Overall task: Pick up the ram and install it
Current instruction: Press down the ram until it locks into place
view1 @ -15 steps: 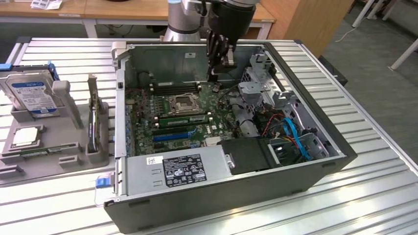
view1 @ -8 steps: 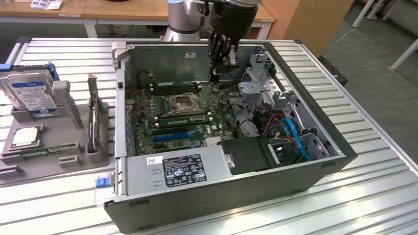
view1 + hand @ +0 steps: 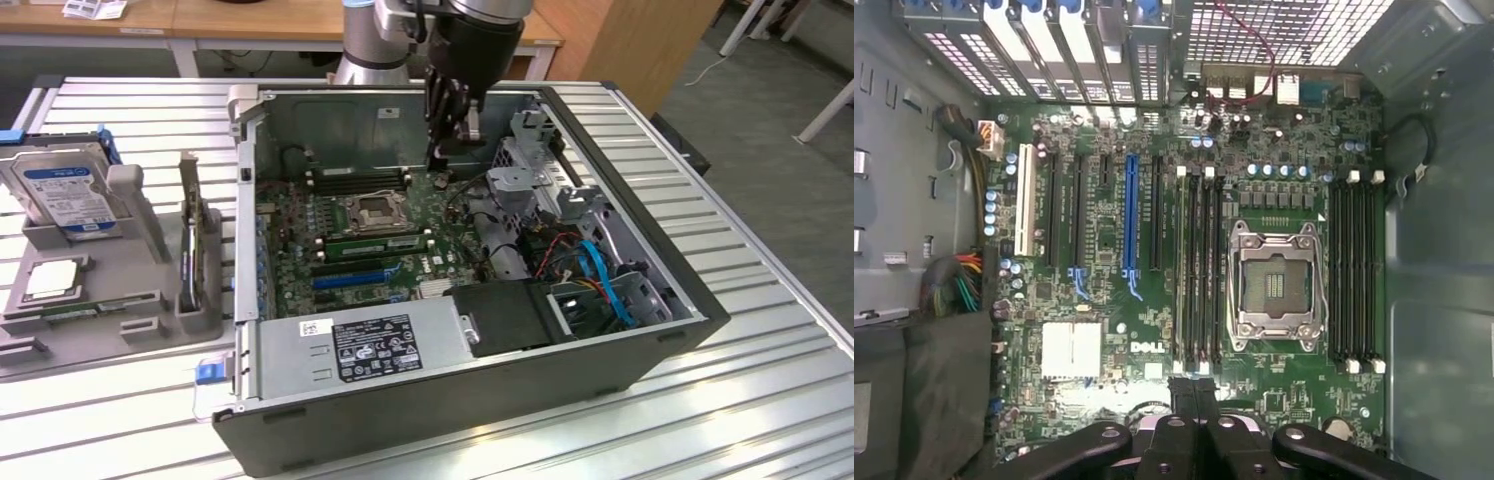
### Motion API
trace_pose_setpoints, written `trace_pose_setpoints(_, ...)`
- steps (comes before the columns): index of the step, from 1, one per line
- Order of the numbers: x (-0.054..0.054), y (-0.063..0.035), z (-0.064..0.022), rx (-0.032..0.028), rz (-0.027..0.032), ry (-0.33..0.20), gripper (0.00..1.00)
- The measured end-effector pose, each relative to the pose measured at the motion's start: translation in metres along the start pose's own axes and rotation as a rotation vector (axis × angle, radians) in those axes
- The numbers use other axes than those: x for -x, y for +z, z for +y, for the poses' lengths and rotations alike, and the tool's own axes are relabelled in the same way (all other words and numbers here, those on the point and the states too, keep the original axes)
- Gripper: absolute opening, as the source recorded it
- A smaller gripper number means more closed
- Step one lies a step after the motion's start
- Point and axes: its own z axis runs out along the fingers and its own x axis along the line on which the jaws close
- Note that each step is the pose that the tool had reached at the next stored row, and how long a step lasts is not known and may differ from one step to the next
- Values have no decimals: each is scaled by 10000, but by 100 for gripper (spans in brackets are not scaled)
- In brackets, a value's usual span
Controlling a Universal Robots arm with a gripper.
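A long green ram [image 3: 378, 241] stands on edge in a memory slot just on the near side of the CPU socket [image 3: 374, 208] inside the open computer case [image 3: 467, 385]. In the wrist view the ram [image 3: 1181, 270] appears edge-on as a thin pale strip in the slot farthest from the socket [image 3: 1274, 285]. My gripper [image 3: 441, 157] hangs above the motherboard towards the back of the case, clear of the board. Its black fingers [image 3: 1194, 392] are shut together with nothing between them.
A grey parts tray [image 3: 140, 335] at the exterior view's left holds a hard drive [image 3: 60, 190], a silver CPU chip [image 3: 54, 278], an upright card [image 3: 200, 255] and another long green board [image 3: 80, 308]. The power supply [image 3: 367, 345] and drive cage [image 3: 601, 290] crowd the case's near side.
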Motion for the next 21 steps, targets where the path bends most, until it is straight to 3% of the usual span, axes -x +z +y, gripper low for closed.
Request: trace_pose_setpoints(21, -10, 223, -15, -9, 0, 0, 10)
